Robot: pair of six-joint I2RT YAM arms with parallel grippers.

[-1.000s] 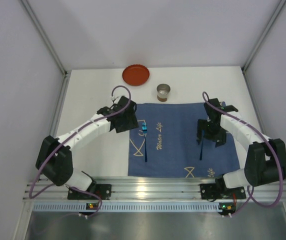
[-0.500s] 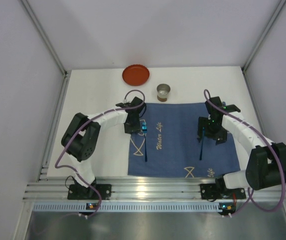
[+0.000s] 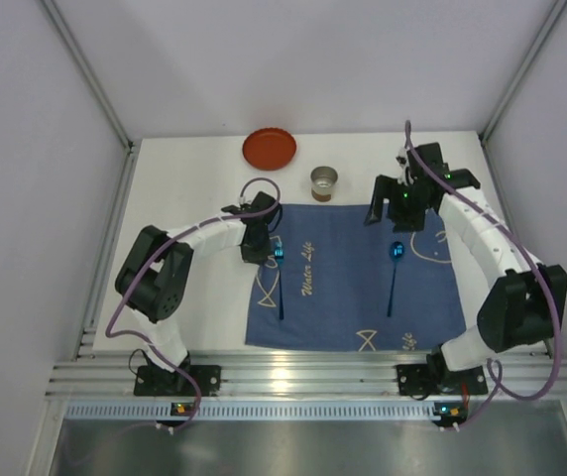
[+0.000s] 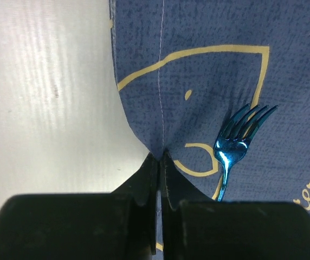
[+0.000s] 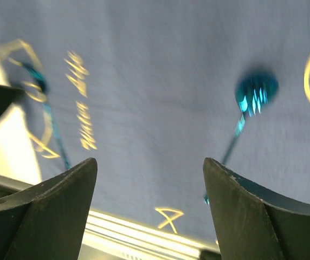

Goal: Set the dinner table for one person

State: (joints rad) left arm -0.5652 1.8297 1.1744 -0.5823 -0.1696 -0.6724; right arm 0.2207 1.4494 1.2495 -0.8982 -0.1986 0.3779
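Observation:
The dark blue placemat (image 3: 348,297) lies on the white dinner table (image 3: 174,198). A blue fork (image 3: 280,278) rests near its left side and a blue spoon (image 3: 394,273) right of centre. My left gripper (image 3: 255,245) is shut on the placemat's left edge; in the left wrist view the left gripper (image 4: 159,157) pinches the cloth (image 4: 209,81) into a fold, with the fork (image 4: 236,143) just to the right. My right gripper (image 3: 395,213) hangs open above the mat's far right part. In the right wrist view the right gripper (image 5: 148,162) holds nothing, with the spoon (image 5: 257,89) below.
An orange-red plate (image 3: 270,149) sits at the far edge of the table. A small metal cup (image 3: 324,182) stands just beyond the mat's far edge. Grey walls close in both sides, and a metal rail (image 3: 303,377) runs along the near edge.
My left gripper has closed on the mat's left edge, and the mat's near side has shifted left. My right arm has left the spoon and moved toward the mat's far edge.

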